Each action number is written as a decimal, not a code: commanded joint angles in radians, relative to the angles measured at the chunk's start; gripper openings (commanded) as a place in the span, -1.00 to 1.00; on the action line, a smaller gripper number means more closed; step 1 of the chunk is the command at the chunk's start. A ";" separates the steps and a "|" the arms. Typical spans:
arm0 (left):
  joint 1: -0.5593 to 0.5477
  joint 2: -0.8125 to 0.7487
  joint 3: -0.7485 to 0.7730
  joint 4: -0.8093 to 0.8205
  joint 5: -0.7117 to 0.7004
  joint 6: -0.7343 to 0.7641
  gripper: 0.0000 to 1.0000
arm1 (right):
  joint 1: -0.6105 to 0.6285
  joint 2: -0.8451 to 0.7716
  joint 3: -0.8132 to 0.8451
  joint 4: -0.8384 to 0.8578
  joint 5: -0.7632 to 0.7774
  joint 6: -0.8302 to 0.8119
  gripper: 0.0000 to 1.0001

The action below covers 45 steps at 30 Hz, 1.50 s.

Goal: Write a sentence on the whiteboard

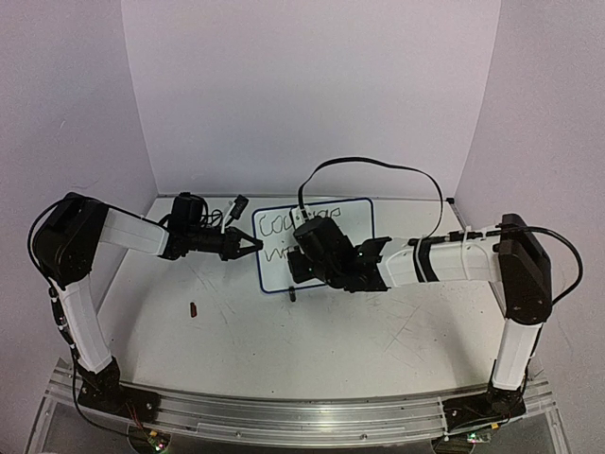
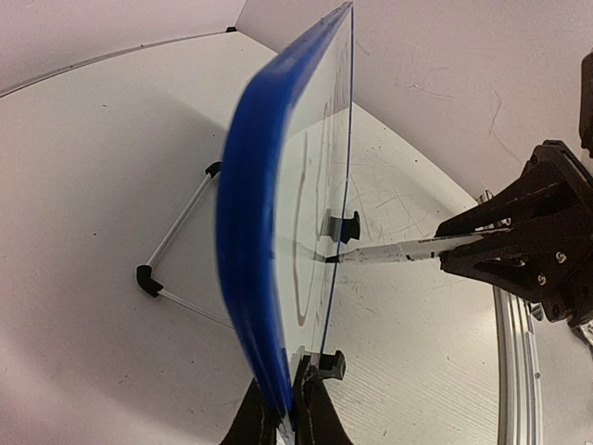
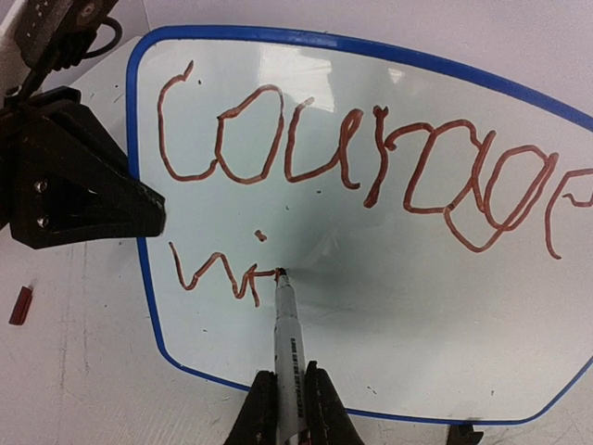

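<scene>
The whiteboard (image 1: 357, 219) stands upright mid-table, blue-framed. My left gripper (image 1: 253, 245) is shut on its left edge; in the left wrist view the jaws (image 2: 287, 408) pinch the blue frame (image 2: 248, 232). My right gripper (image 3: 289, 408) is shut on a white marker (image 3: 289, 338), and the marker's tip touches the board face (image 3: 398, 306). The sentence (image 3: 371, 162) reads "Courage" in red-brown strokes, and below it "wi" ends at the marker's tip. From above, the right gripper (image 1: 304, 268) covers the board's lower middle.
A small red cap (image 1: 193, 308) lies on the table left of the board. A wire stand leg (image 2: 176, 232) props the board from behind. A black cable (image 1: 378, 165) arches above the board. White walls enclose the back and sides.
</scene>
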 commanded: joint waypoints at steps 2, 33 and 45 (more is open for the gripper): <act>0.007 -0.009 0.017 -0.048 -0.146 0.072 -1.00 | -0.015 -0.003 0.034 0.007 0.075 0.006 -1.00; 0.007 -0.016 0.014 -0.050 -0.153 0.075 -1.00 | -0.006 -0.034 -0.056 -0.062 0.033 0.083 -1.00; 0.008 -0.016 0.013 -0.051 -0.165 0.077 -1.00 | 0.007 -0.130 -0.034 -0.029 0.057 0.040 -1.00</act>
